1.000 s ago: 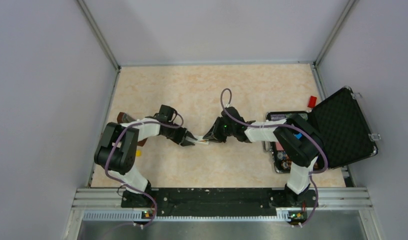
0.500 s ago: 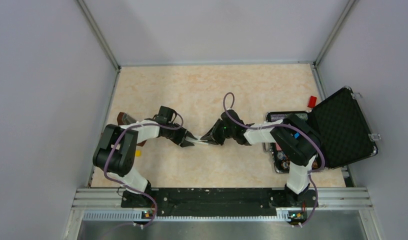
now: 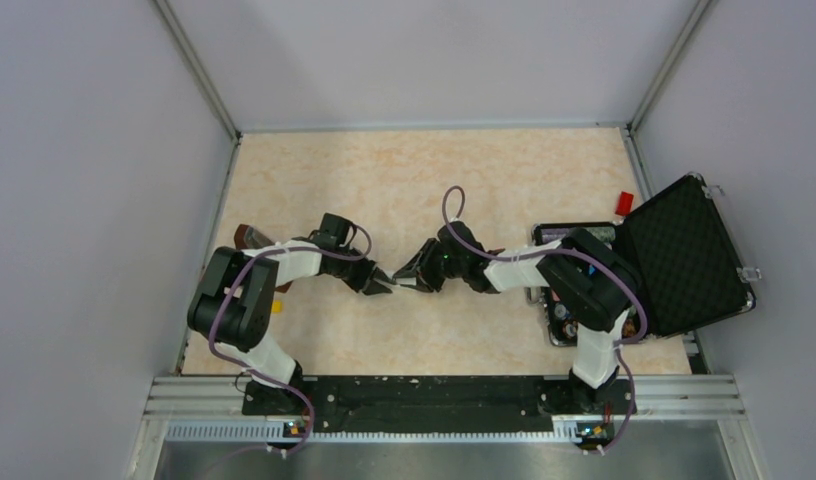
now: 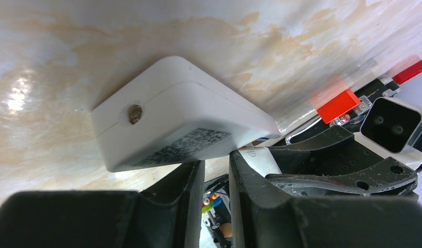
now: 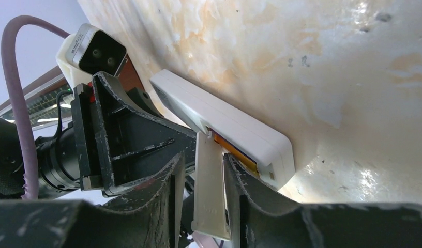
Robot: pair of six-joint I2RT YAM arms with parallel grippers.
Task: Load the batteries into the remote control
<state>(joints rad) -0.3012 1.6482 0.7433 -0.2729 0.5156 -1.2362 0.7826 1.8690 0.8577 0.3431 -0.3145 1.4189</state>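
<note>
**Two tools at one remote, cover about to go on**

Loading looks nearly done. An orange-brown battery (image 5: 234,149) shows in the open slot in the back of the remote (image 5: 224,121). The remote lies on the table (image 3: 434,190) near its middle, between the two tools. I cannot make out a second battery. By my reading the step in hand is fitting the cover (image 5: 209,196), a small white plate standing on edge with its top end at the rim of the slot.

The right tool (image 5: 202,157) has the cover between its fingers. The plate sits against one finger with a dark slit on the other side, so I cannot tell whether it is clamped or loose. The left tool (image 4: 216,163) stands a narrow gap apart with nothing in it, its tips right at the remote's other end, seemingly to brace it.

The next move probably calls for tipping the cover flat, lining its edge up with the slot and pressing it home against that brace.

The left arm (image 3: 284,262) and right arm (image 3: 524,268) both reach low and inward, forearms nearly level, tools pointed tip to tip.
</note>
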